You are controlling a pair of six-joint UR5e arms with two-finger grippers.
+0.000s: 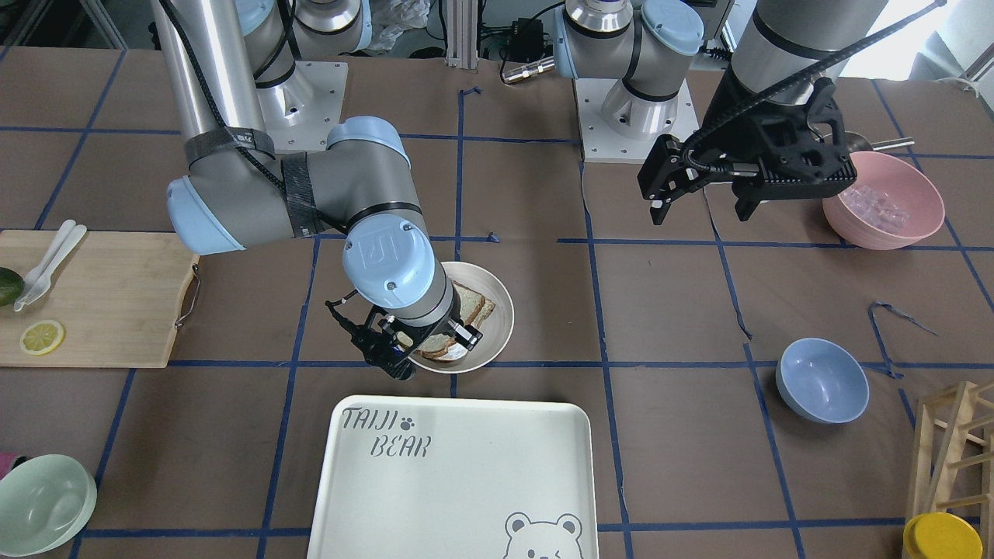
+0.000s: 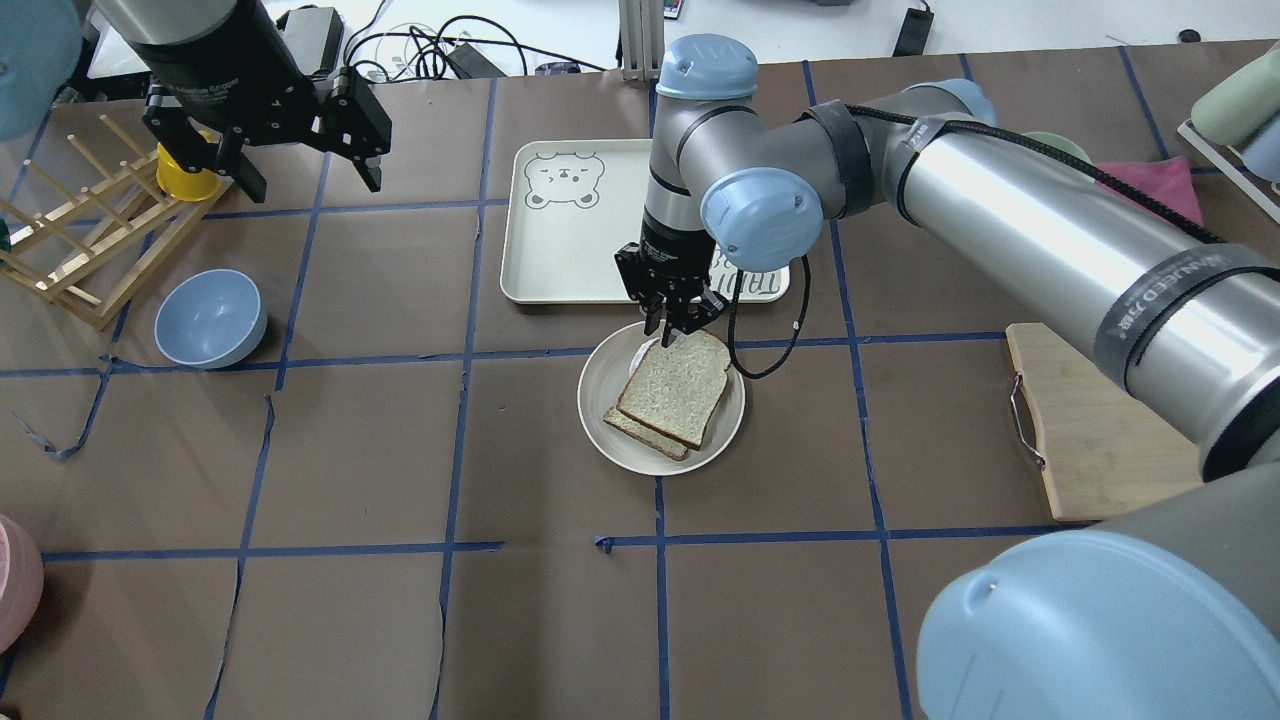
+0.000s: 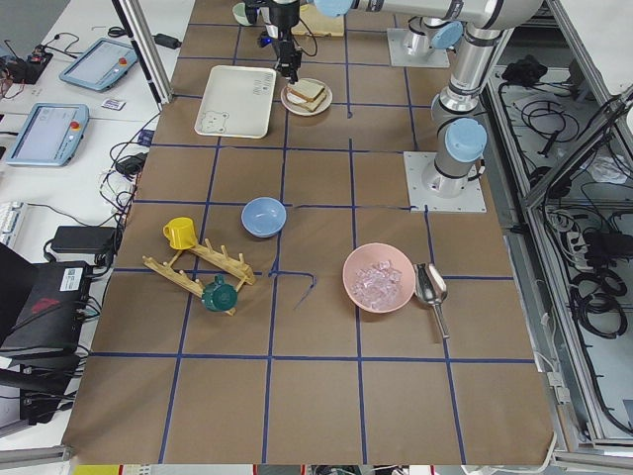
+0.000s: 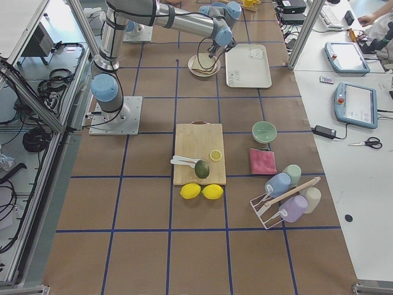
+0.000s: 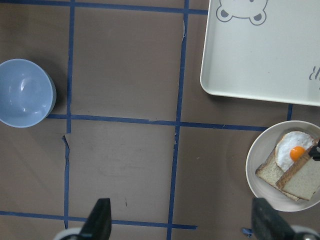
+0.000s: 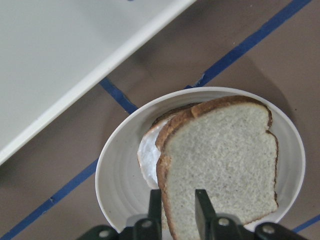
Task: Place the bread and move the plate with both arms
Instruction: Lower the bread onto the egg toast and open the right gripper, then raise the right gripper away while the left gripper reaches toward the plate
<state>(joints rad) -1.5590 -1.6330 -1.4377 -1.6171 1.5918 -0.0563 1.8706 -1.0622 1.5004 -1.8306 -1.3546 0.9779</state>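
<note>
Bread placement looks nearly done: the right black two-finger gripper (image 6: 177, 200) pinches the edge of the pale, brown-crusted bread slice (image 2: 675, 385) lying tilted in the round cream-white plate (image 2: 600, 405); release seems next, with the left gripper (image 1: 703, 203) spread, well apart.

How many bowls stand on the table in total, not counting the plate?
3. The pink bowl and the blue bowl stand on the robot's left side. The pale green bowl stands on its right side, far from the robot. I see no hidden ones.

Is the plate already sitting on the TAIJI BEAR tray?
No, the plate rests on the table, just outside the TAIJI BEAR tray.
</note>
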